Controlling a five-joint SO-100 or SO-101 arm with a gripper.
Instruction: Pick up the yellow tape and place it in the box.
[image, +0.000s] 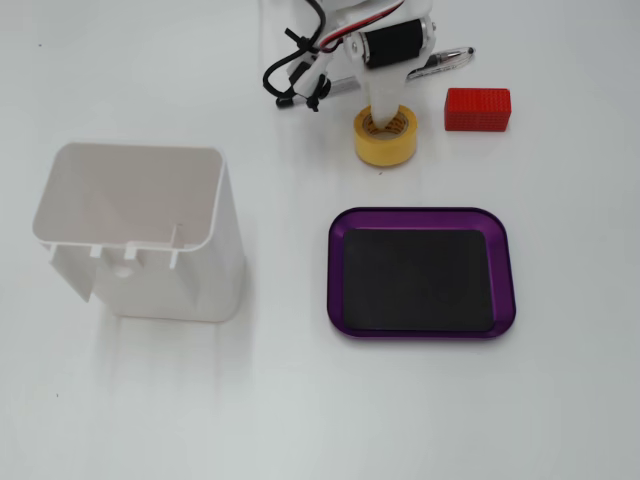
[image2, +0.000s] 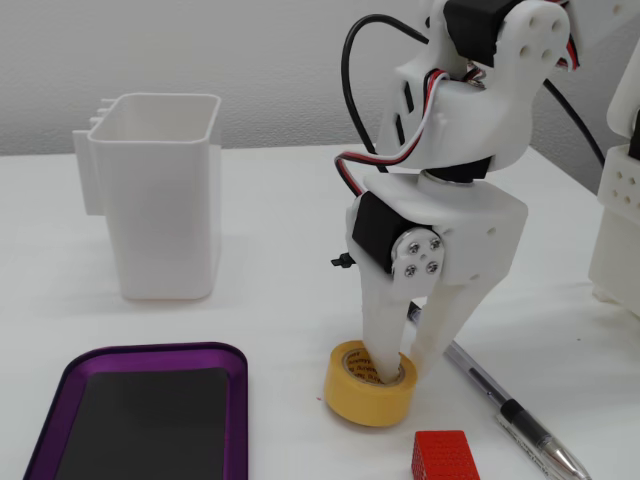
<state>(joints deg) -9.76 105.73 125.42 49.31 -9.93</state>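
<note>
- Tool (image2: 402, 372) down on the yellow tape (image2: 366, 396), arm white, near vertical above it.
- One finger (image2: 381, 345) inside the roll's core, other finger outside the wall; straddling the wall, looks pinched on it but full contact hard to confirm.
- Tape flat on the white bench (image2: 270, 320), not lifted.
- In a fixed view from above, tape (image: 385, 142) just beyond the far edge of the purple tray (image: 421, 220), apart from it, tool (image: 384, 112) on top of the roll.
- Tray black-floored, nothing in it; also seen in the low fixed view (image2: 150, 356) left of the tape.
- Red block (image: 478, 109) just right of the tape in the top-down view, not touching; in the low view (image2: 444, 458) nearer the camera than the tape.
- Pen (image2: 510, 414) on the bench right of the tape, angled, close to the tool's outer finger.
- White bin (image: 140, 232) well left of the tape and tray, open side up.
</note>
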